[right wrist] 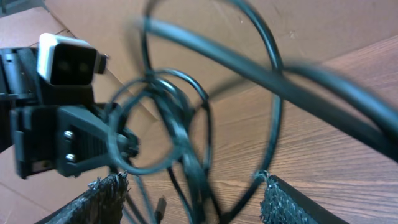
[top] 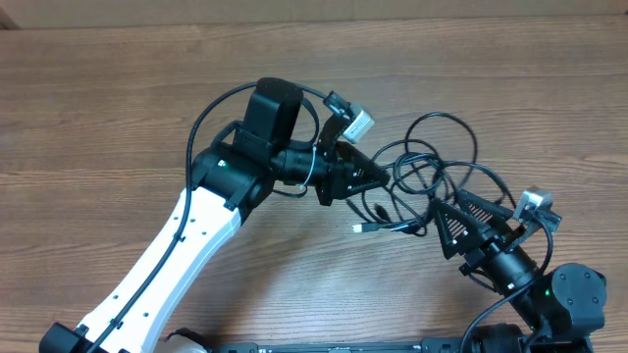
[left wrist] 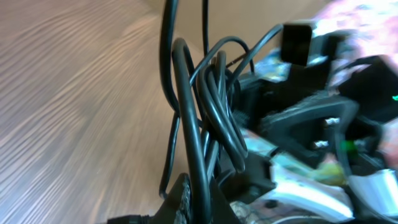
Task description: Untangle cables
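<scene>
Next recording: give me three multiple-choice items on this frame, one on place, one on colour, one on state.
1. Where do the cables lie? A) between left tool and right tool B) far left of the overhead view C) out of view
2. Cable colour? A) white B) black C) red
3. Right tool's jaws? A) fully shut B) open C) hidden
Key: A, overhead shows the tangle between both tools; B, every cord is black; B, its fingers stand apart with cables between.

Two arms: left arm (top: 186, 245), right arm (top: 574, 294); one tangle of black cables (top: 420, 169); one table (top: 98, 118).
</scene>
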Action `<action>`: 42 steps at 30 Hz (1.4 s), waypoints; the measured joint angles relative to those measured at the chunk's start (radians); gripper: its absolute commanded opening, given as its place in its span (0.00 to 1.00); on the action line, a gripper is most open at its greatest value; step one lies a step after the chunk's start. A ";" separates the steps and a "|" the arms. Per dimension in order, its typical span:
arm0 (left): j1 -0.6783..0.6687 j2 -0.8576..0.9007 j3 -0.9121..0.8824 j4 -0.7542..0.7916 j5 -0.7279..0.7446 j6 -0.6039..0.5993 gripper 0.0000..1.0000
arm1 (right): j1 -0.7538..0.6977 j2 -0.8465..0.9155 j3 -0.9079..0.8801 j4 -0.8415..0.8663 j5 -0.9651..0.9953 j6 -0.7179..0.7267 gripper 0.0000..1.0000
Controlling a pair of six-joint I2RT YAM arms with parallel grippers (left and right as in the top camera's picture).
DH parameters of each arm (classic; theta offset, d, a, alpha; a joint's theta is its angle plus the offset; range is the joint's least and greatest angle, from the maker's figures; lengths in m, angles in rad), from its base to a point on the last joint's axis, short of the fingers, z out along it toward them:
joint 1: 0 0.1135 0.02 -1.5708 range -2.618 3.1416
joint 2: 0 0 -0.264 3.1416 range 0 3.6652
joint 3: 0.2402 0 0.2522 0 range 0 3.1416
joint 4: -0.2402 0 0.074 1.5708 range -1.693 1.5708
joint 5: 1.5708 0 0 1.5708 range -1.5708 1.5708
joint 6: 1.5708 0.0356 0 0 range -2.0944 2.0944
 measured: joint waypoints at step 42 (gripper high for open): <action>-0.076 -0.016 0.024 -0.414 -0.861 -0.169 0.04 | 0.021 0.031 -0.010 -0.036 -0.081 0.001 0.04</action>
